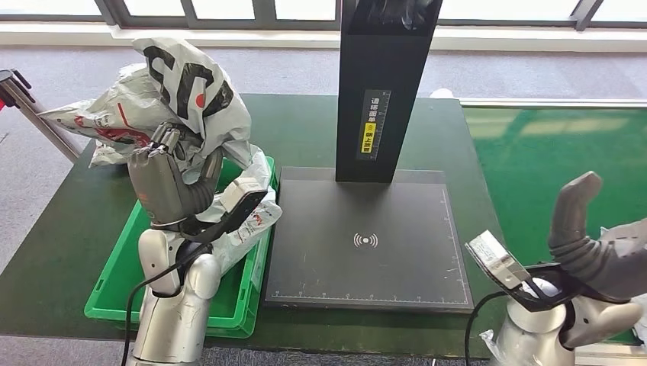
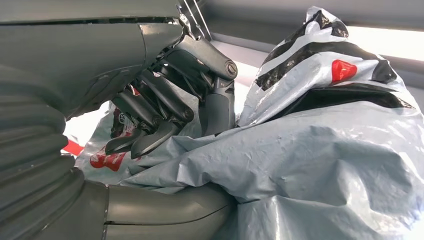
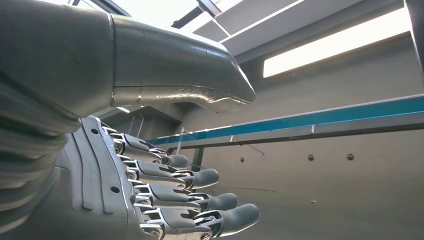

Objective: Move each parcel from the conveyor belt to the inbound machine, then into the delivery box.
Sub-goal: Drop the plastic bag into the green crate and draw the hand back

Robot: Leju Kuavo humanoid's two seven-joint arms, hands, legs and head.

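Left hand [image 1: 164, 179] nearest the work: raised over the green bin [image 1: 114, 293], fingers [image 2: 150, 120] curled into the grey poly parcel [image 1: 187, 99], thumb under a fold. Wrist view shows film bunched between thumb and fingers, so I judge it held, not merely touched.

Parcel sits directly in front of and above the left hand, its bulk beyond the fingers and a separate parcel lying past the wrist in the bin. Long axis runs roughly upright, leaning away from the hand. Soft bag, likely to sag or slip if the hold is only on loose film.

Right hand [image 1: 603, 255] well apart on the far side, fingers [image 3: 200, 195] spread and nearly straight, holding nothing; a white parcel partly hidden behind it.

Scanner plate [image 1: 366, 244] lies between the two hands, to the right of the left hand; its black post [image 1: 385, 84] stands at the far edge. Belt [image 1: 557, 152] beyond the right hand, green, a white parcel partly seen on it.

Judgement: lift out of bin is the step in hand; left arm nearer, release is downward
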